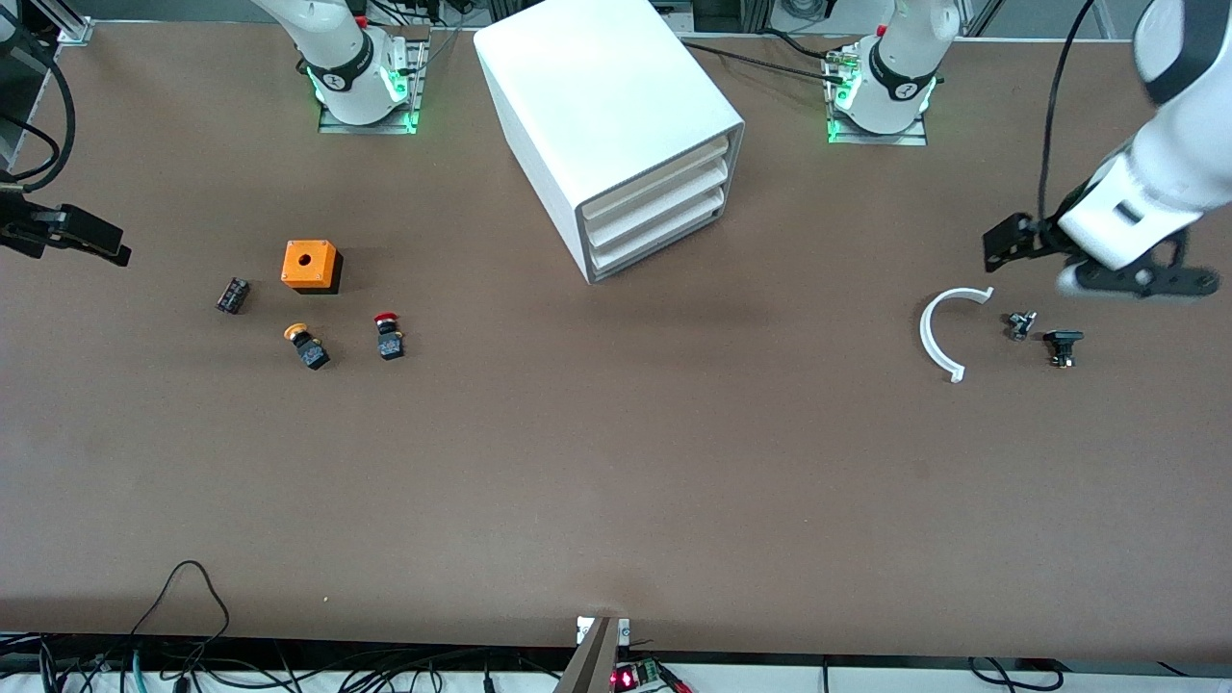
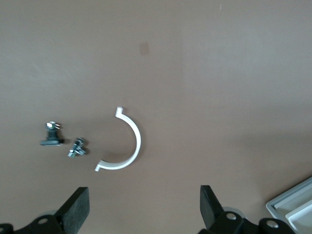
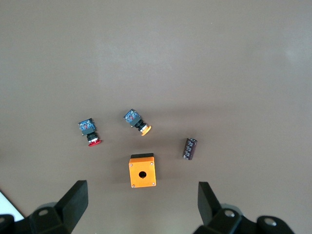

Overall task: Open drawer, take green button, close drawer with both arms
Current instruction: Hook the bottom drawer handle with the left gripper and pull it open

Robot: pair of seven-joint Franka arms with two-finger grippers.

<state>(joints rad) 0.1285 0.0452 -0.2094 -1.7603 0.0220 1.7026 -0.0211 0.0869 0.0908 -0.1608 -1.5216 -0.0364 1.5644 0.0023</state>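
The white cabinet (image 1: 597, 106) stands at the table's middle, near the arm bases. Its bottom drawer (image 1: 659, 241) is shut, like the two above it. The green button is hidden. My left gripper (image 1: 1097, 271) hangs open and empty over the left arm's end of the table, above a white arc (image 1: 938, 332); its wrist view shows the gripper (image 2: 145, 209) wide open and a cabinet corner (image 2: 292, 204). My right gripper (image 1: 38, 233) hangs open and empty at the right arm's end; its wrist view shows the gripper (image 3: 141, 207) open above the orange box (image 3: 142, 171).
Toward the right arm's end lie an orange box (image 1: 310, 265), a red-capped button (image 1: 388, 337), a yellow-orange-capped button (image 1: 308, 346) and a dark cylinder (image 1: 232, 295). Beside the white arc lie two small bolts (image 1: 1020, 325) (image 1: 1062, 346).
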